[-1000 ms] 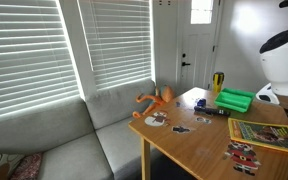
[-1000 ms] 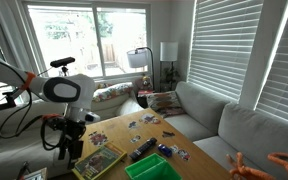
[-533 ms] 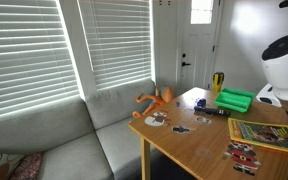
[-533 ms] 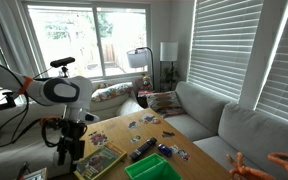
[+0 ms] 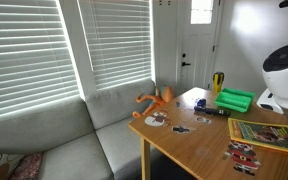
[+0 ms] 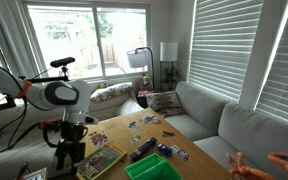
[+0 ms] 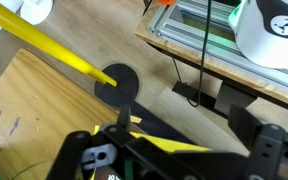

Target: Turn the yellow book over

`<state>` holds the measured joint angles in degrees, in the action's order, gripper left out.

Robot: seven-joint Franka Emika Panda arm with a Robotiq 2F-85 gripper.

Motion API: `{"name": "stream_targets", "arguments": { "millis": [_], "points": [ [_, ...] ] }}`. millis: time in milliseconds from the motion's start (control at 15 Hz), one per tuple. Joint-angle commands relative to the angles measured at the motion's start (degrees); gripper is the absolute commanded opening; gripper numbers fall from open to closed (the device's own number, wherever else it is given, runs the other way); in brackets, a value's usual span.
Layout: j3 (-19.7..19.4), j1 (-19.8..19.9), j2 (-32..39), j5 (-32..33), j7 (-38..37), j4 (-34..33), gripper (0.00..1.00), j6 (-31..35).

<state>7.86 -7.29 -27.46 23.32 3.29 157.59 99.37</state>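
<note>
At the near corner of the tabletop (image 6: pixel 124 138), the yellow book (image 6: pixel 100 160) lies flat, picture side up, close to the edge and near the green tray (image 6: pixel 149 167). The gripper (image 6: pixel 68 158) hangs just off that edge, jaws spread wide and empty. The step in hand looks like the approach. Next, the jaws must catch the book's outer rim. Small cards (image 6: pixel 142 124) sit farther in, with bare wood between for the flip.

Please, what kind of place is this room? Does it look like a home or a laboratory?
Most likely a living room in a home: a grey sofa stands under windows with white blinds, there is a white door behind, and a floor lamp by the window.
</note>
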Motion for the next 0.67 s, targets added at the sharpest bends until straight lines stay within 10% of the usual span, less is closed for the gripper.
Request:
{"name": "stream_targets", "arguments": {
  "millis": [0,600],
  "points": [
    [0.7,-0.7,3.1,3.2,-0.1,-0.1,1.00,1.6],
    [1.7,-1.0,8.2,6.3,-0.9,-0.1,1.00,6.8]
  ]
}}
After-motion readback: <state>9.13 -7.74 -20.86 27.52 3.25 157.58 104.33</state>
